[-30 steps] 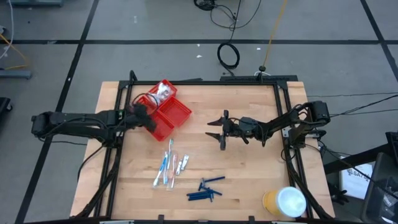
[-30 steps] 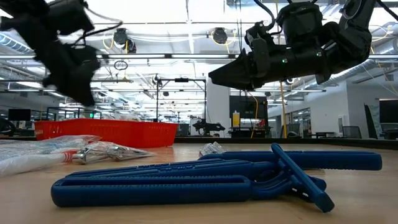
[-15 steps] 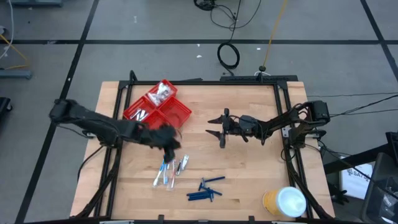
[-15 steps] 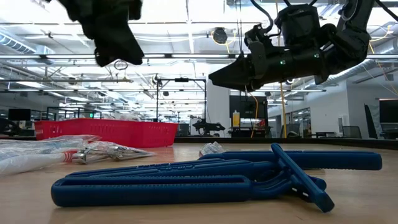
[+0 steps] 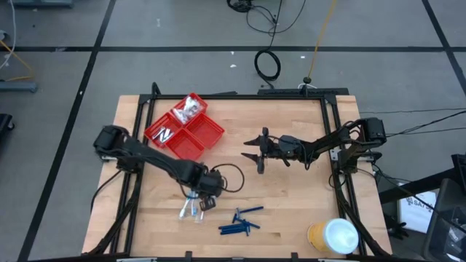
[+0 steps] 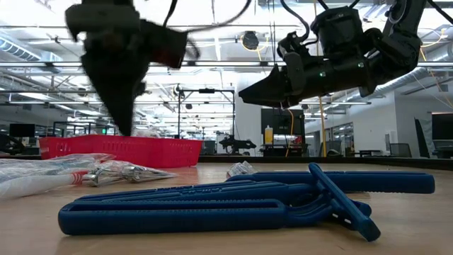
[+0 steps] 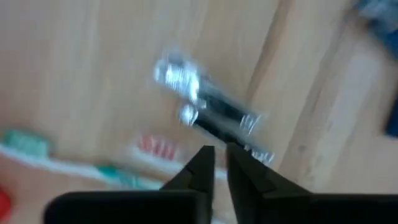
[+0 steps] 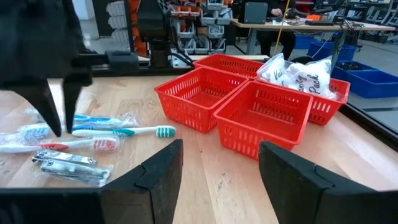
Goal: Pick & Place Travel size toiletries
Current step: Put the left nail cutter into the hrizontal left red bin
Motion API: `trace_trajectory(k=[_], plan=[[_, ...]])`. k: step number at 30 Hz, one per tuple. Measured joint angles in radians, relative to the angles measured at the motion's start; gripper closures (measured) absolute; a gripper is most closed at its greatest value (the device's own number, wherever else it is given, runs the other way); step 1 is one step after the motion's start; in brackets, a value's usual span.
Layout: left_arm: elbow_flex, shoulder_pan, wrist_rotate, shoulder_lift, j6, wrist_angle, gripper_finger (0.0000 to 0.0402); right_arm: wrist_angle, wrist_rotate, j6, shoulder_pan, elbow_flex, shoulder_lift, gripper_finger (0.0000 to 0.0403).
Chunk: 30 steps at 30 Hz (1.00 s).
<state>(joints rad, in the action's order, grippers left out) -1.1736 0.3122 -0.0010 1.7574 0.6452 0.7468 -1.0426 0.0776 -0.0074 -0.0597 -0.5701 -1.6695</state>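
Fingers of the left gripper (image 5: 206, 199) hang nearly closed, empty, over metal clippers (image 7: 214, 118) beside three toothbrushes (image 8: 118, 130) mid-counter (image 5: 291, 211). Right gripper (image 5: 253, 151) waits open near the middle of the table. Red tray (image 5: 186, 129) holds packets (image 8: 298, 78); blue sticks (image 5: 240, 222) and yellow roll (image 5: 333, 236) near the front edge.

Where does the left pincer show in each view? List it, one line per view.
High: left pincer lower centre, over the toothbrushes.
Low: upper left, pointing down.
Left wrist: bottom centre, near the clipper.
Right wrist: far left.
Shared landmark: the toothbrushes.
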Motion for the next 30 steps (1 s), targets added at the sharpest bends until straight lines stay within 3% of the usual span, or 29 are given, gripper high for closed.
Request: trace_trajectory(k=[7, 14, 19, 30], plan=[[0.0, 0.016, 0.079, 0.041, 0.165, -0.004, 0.0263, 0.001, 0.0, 0.0, 0.002, 0.0, 0.0, 0.0206], [-0.001, 0.039, 0.079, 0.081, 0.165, -0.076, 0.0206, 0.003, 0.0, 0.0, 0.002, 0.0, 0.0, 0.0206], [-0.001, 0.041, 0.079, 0.122, 0.161, -0.092, 0.0199, 0.009, 0.0, 0.004, 0.002, 0.0, 0.0, 0.0206], [-0.004, 0.032, 0.071, 0.149, 0.173, -0.042, 0.0235, 0.01, 0.0, 0.016, 0.002, 0.0, 0.0, 0.0206]])
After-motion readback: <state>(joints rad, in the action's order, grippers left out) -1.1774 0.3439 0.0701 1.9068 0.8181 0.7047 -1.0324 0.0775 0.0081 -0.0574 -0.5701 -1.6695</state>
